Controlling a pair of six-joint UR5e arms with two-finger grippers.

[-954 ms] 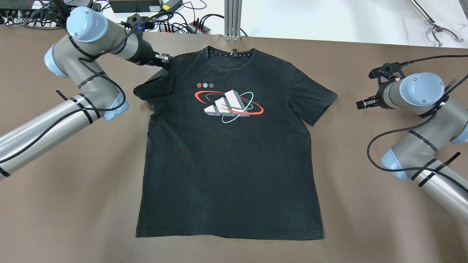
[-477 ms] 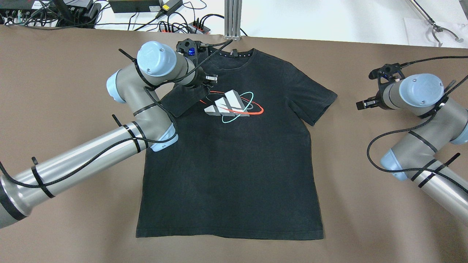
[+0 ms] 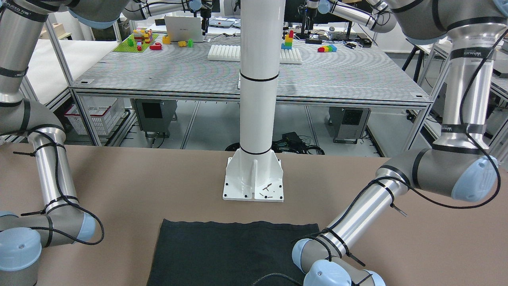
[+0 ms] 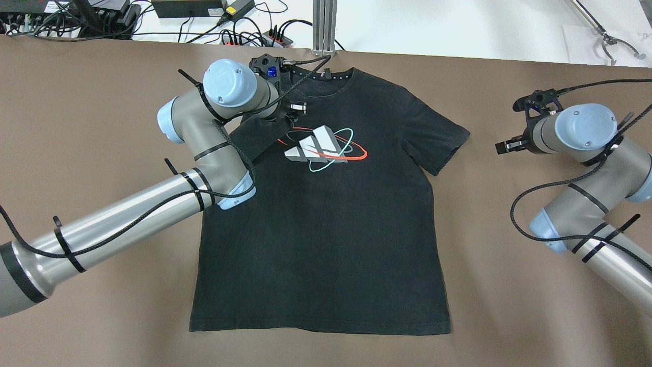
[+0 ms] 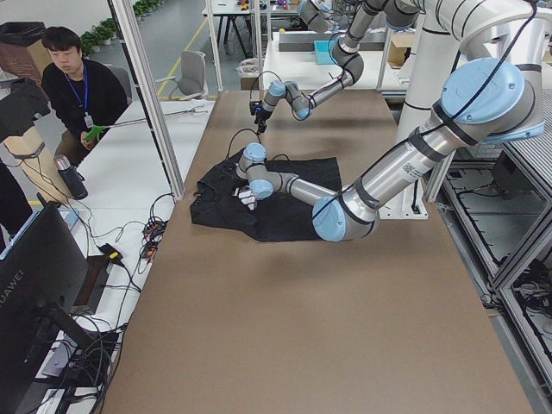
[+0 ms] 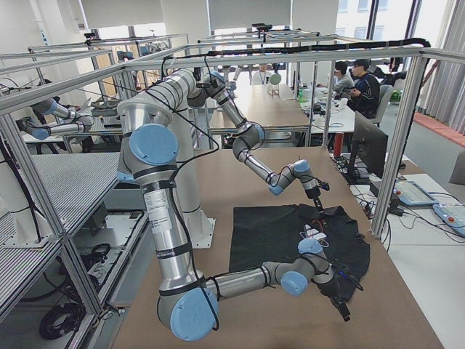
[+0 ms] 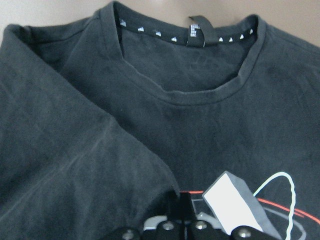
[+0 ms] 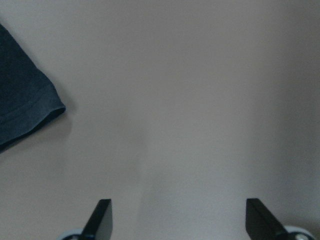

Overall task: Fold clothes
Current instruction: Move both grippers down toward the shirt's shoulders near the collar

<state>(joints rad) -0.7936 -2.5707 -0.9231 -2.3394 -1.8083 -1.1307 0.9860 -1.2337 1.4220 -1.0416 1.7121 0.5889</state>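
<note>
In the left gripper [image 4: 294, 114], one sleeve of the black T-shirt [image 4: 326, 239] is pinched and folded over the chest beside the logo [image 4: 318, 144]. The shirt is spread on the brown tabletop [image 4: 102, 102]. The right gripper [image 4: 505, 146] is held wide above bare tabletop, near the other sleeve.

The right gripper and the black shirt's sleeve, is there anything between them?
Nothing. Only bare brown table lies between the open right gripper and the near sleeve of the black fabric T-shirt, as the overhead and right wrist views show.
</note>
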